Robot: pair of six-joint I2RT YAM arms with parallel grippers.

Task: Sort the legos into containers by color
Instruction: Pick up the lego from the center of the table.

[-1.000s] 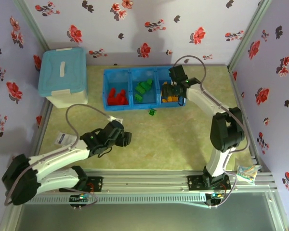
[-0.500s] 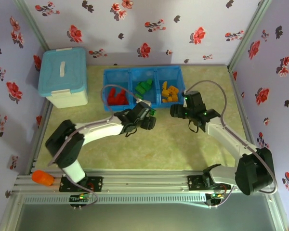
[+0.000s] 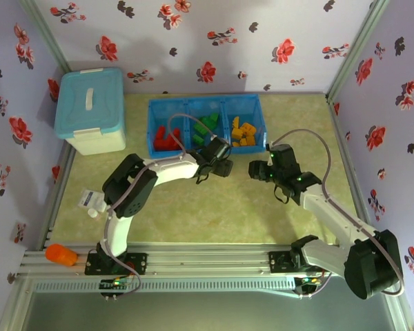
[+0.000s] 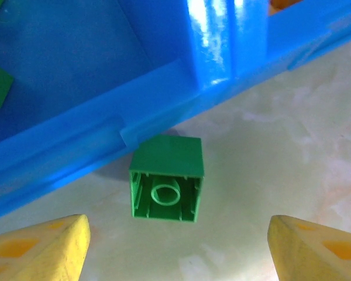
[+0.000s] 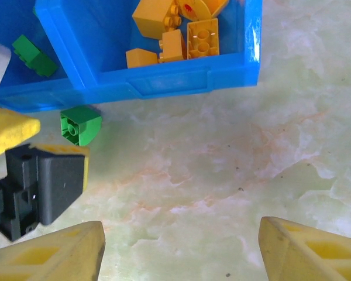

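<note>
One small green plastic brick (image 4: pixel 166 178) lies just beside the bright blue plastic tray's (image 4: pixel 164 88) wall; the left gripper (image 4: pixel 175 237), jaws spread, should straddle it squarely before closing.

We count one blue tray (image 3: pixel 151 131) with three compartments. Just beside the tray's front wall lies one loose green brick (image 4: pixel 166 178) on the counter (image 3: pixel 248 207). The tray's right compartment holds at least five orange-yellow bricks (image 5: pixel 202 38). The red bricks (image 3: pixel 167 138) and green bricks (image 3: pixel 205 127) cluster too tightly to count. Left of the tray stands one lidded box (image 3: pixel 90 103).
</note>
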